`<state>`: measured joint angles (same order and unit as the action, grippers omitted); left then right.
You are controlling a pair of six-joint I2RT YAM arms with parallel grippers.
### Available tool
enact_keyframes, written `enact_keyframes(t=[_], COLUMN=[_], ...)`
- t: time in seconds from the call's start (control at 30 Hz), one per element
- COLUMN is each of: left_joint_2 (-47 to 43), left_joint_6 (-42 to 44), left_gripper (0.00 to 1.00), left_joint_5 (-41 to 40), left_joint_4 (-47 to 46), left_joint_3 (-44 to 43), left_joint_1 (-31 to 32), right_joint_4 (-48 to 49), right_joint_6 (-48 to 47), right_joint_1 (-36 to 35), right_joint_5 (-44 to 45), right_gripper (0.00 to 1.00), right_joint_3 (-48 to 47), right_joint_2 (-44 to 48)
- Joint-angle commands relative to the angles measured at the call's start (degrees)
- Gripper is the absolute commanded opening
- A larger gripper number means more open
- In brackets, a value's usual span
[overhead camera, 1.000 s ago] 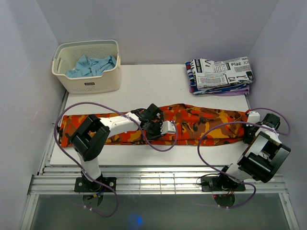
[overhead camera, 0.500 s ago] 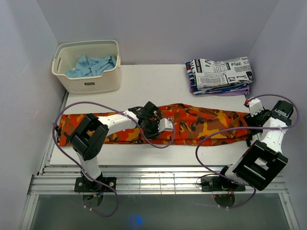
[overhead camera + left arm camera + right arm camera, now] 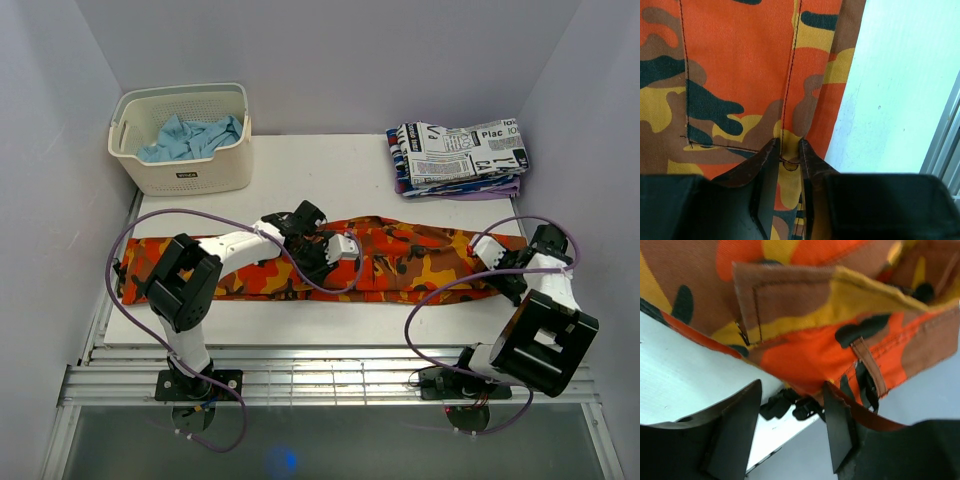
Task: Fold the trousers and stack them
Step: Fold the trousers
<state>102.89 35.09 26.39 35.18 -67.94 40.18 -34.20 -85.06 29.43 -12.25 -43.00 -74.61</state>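
The camouflage trousers [image 3: 420,260] lie stretched flat from left to right across the white table [image 3: 320,180]. My left gripper [image 3: 335,252] sits on their middle, near the front hem. In the left wrist view its narrow jaws [image 3: 788,145] pinch a ridge of the yellow and orange cloth [image 3: 730,60] beside the table's bare edge. My right gripper [image 3: 505,272] is at the trousers' right end. In the right wrist view it [image 3: 792,387] stands open, with the waistband and belt loop [image 3: 805,350] draped just above and over its right finger.
A cream basket [image 3: 180,172] holding light blue cloth [image 3: 190,137] stands at the back left. A folded stack topped by a newspaper-print garment [image 3: 460,150] lies at the back right. Walls close in on both sides, and purple cables loop over the front strip.
My right gripper has opened and let go of the trousers' right end, then risen a little and turned. My left gripper shifted slightly back and left.
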Motion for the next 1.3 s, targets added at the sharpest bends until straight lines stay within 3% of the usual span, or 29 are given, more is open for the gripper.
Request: enact_keyframes(t=[0.0,0.17,0.3,0.5,0.6,0.97,1.27], left_joint_2=[-0.3,-0.6,-1.0,-1.8,-2.3,-10.1,-15.8], left_joint_6=[-0.6,-0.7,-0.5,0.9,1.1,2.3,7.3], left_gripper=[0.34,0.35,0.32,0.15,0.0,0.0,0.0], left_joint_5=[2.3,1.8,1.3,0.8,0.8,0.2,-0.1], left_joint_4=[2.0,1.8,1.7,1.9,2.0,6.4,10.8], left_joint_3=[-1.9,-1.3,-0.7,1.0,1.3,-0.4,5.3], left_joint_1=[-0.7,-1.2,-1.2,-1.2,-1.2,-3.5,-3.6], right_joint_4=[5.4,8.6,8.5,6.8,5.5,-2.4,-1.9], right_joint_6=[-5.0,-6.2,-5.5,-5.3,-4.7,-4.9,-11.4], right_joint_1=[-1.3,-2.0,-2.3,-2.6,-2.8,-3.4,-3.4], right_joint_5=[2.1,3.7,3.3,2.7,1.5,-2.3,-0.8], right_gripper=[0.54,0.43,0.09,0.08,0.08,0.08,0.08], right_joint_3=[1.5,2.8,1.3,-0.4,-1.6,-9.4,-1.2], right_joint_2=[1.0,1.0,1.0,1.7,1.9,4.9,10.7])
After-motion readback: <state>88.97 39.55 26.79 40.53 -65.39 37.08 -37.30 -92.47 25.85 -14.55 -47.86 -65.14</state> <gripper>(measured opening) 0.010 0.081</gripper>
